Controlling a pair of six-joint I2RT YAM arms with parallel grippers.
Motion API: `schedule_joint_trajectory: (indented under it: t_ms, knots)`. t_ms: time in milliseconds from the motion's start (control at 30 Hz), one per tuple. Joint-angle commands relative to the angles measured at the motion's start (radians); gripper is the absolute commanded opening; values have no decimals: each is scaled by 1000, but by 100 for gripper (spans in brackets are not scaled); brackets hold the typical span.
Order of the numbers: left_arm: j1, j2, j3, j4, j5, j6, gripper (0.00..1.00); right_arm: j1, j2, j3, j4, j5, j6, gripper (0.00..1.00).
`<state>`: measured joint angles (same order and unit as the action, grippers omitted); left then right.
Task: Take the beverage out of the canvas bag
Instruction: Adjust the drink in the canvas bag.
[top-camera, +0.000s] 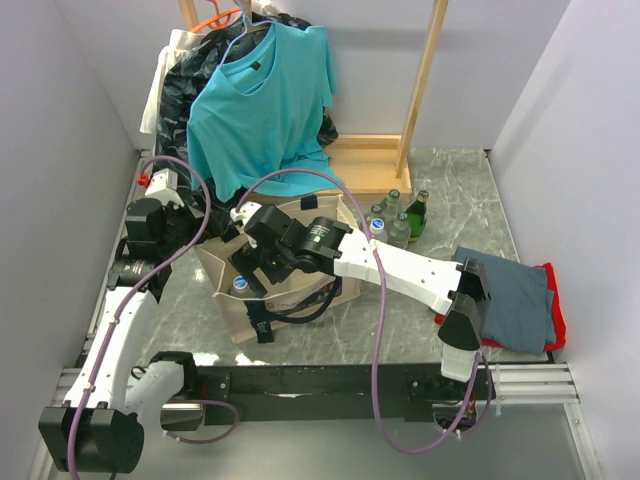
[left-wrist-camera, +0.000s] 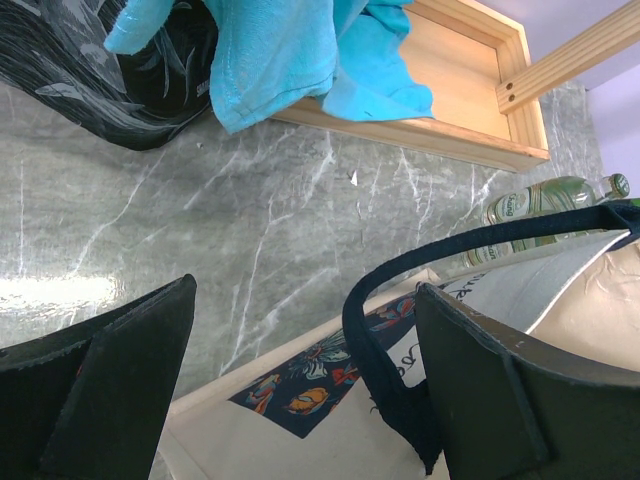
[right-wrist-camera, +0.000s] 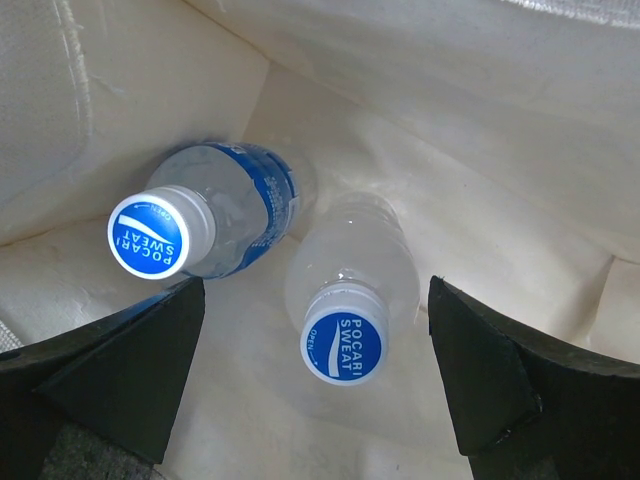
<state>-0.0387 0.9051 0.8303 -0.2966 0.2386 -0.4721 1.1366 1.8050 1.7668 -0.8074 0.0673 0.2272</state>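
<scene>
Inside the canvas bag (top-camera: 232, 308), on its floor: centre Pocari Sweat bottle (right-wrist-camera: 352, 270) leaning, cap toward the wrist camera, with the 2nd Pocari Sweat bottle (right-wrist-camera: 225, 210) just beside it.
- Right gripper (right-wrist-camera: 312, 295): spread wide, empty, straddling the centre bottle.
- Left gripper (left-wrist-camera: 305, 290): spread, with the black strap handle (left-wrist-camera: 365, 330) between its fingers, not pinched.
- Step: reach-in, pre-grasp.
- Next, probably: lower, close on the neck, lift clear of the bag walls.
</scene>
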Motion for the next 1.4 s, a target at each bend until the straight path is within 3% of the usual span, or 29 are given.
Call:
schedule_joint_trajectory:
  t_ms: [0,1367]
  knots:
    - [-1,-11,3,25,7,9,96,12,2,43,-16,8,1,98]
    - [-1,-41,-16,27,21,-7,96,12,-30,-21,-52,28,87,95]
